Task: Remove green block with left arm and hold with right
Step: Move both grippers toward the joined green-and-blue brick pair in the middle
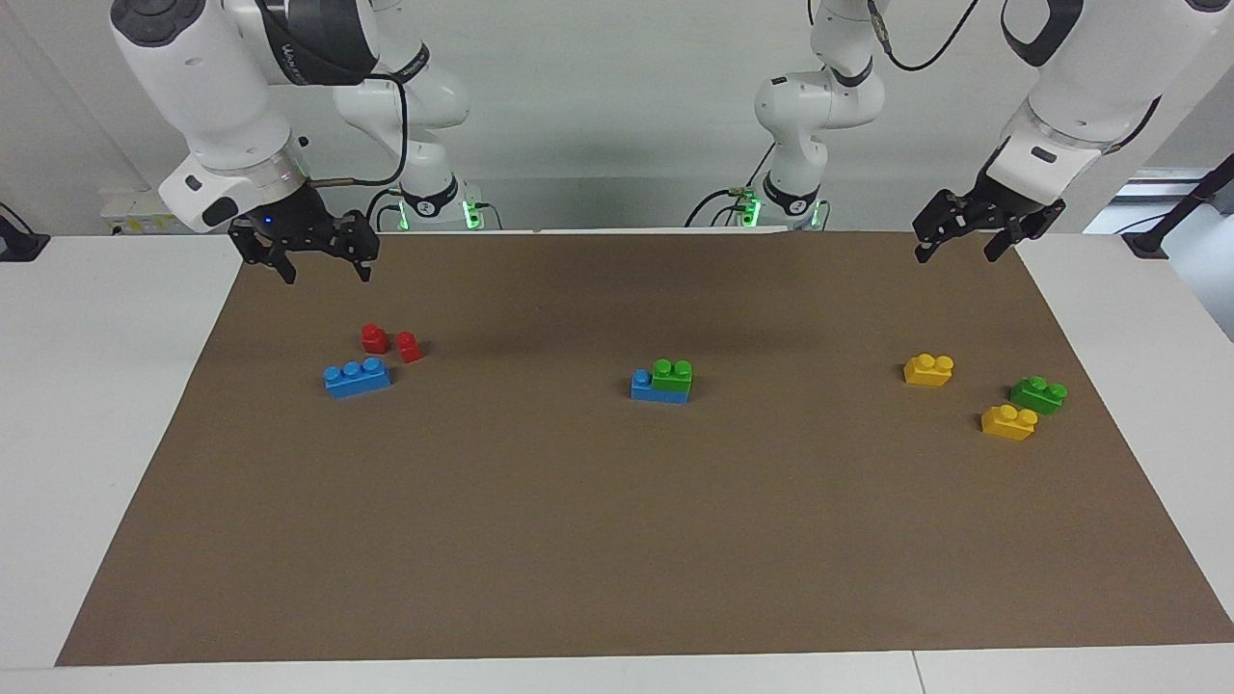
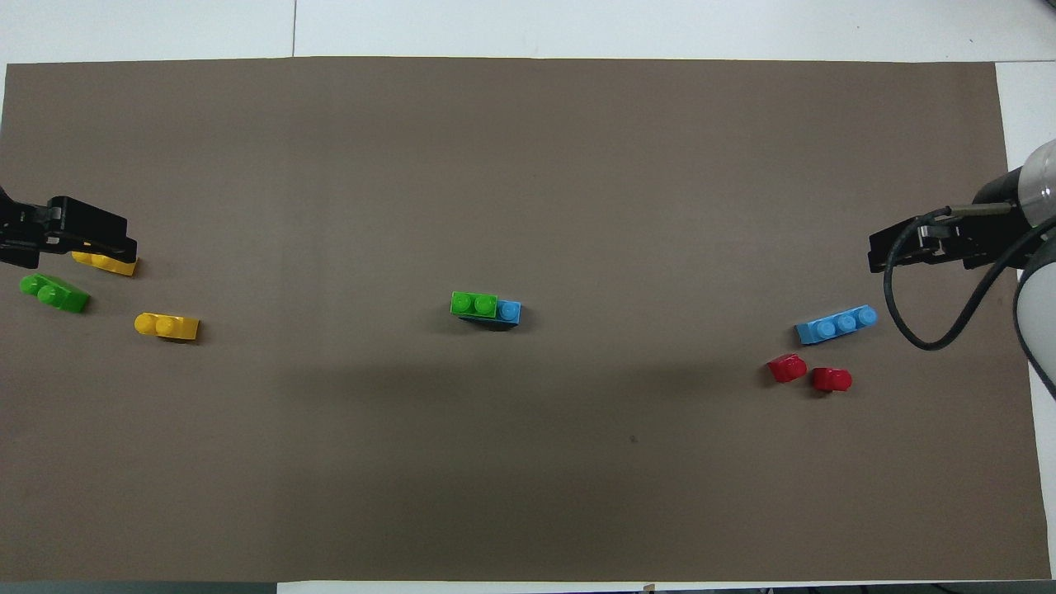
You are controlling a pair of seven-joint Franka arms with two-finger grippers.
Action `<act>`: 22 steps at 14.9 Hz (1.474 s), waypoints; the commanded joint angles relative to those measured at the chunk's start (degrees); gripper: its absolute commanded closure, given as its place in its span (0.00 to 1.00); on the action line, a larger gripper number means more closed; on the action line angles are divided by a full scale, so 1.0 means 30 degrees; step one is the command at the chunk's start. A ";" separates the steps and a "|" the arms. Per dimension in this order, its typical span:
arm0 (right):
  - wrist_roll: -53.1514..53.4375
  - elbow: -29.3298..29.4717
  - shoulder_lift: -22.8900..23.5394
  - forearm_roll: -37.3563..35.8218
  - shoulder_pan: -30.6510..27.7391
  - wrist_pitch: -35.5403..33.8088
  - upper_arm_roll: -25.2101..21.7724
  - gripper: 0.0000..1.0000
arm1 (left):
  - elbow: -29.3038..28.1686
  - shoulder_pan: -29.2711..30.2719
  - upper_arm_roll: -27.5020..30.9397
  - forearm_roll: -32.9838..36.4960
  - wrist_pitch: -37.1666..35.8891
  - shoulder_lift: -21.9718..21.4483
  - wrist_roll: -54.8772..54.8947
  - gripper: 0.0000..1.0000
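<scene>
Mat: a brown, matte paper-like sheet (image 1: 617, 540) covers most of the white table (image 1: 96, 434); white margins stay bare at both ends.
Green block: the green block (image 1: 672, 374) is glossy plastic with two round studs, seated on one end of a blue brick (image 1: 644, 386) near the middle of the mat, one blue stud left uncovered.
Open room: the half of the mat toward the edge farthest from the robots carries nothing, and wide bare strips flank the central stack on both sides.
Right arm's end: a loose blue three-stud brick (image 1: 357, 377) lies with two small red pieces (image 1: 390, 341) just beside it, on its robot side.
Left arm's end: two yellow two-stud bricks (image 1: 928, 369) and a second green brick (image 1: 1038, 394) sit grouped near the mat's edge, close together.
Left gripper: the left gripper (image 1: 956, 245) hangs over the middle of the mat's left end, fingers spread wide, holding nothing.
Right gripper: the right gripper (image 1: 324, 267) hangs over the middle of the mat's right end, fingers spread wide, holding nothing.
</scene>
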 commanded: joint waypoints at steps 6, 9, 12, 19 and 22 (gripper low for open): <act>0.5241 -0.0888 -0.0228 -0.0127 -0.0032 0.1819 0.0314 0.00 | -0.0386 0.0346 -0.0093 -0.0205 0.0205 -0.0440 0.0325 0.00; 1.2731 -0.1388 -0.0347 0.0164 0.1283 0.2024 0.0432 0.00 | -0.0678 0.0346 -0.0093 -0.0205 0.0263 -0.0615 0.0325 0.00; 1.9952 -0.1737 -0.0142 0.1658 0.2222 0.2870 0.0432 0.00 | -0.1670 0.0317 -0.0093 -0.0205 0.1022 -0.1024 0.0150 0.00; 2.9034 -0.3057 0.1028 0.5465 0.4066 0.5741 0.0432 0.00 | -0.5038 -0.0005 -0.0209 -0.0263 0.3072 -0.2605 -0.4234 0.00; 3.1243 -0.3845 0.1382 0.6609 0.4771 0.7409 0.0432 0.00 | -0.6563 -0.0940 -0.0269 -0.0380 0.4361 -0.3221 -0.7836 0.00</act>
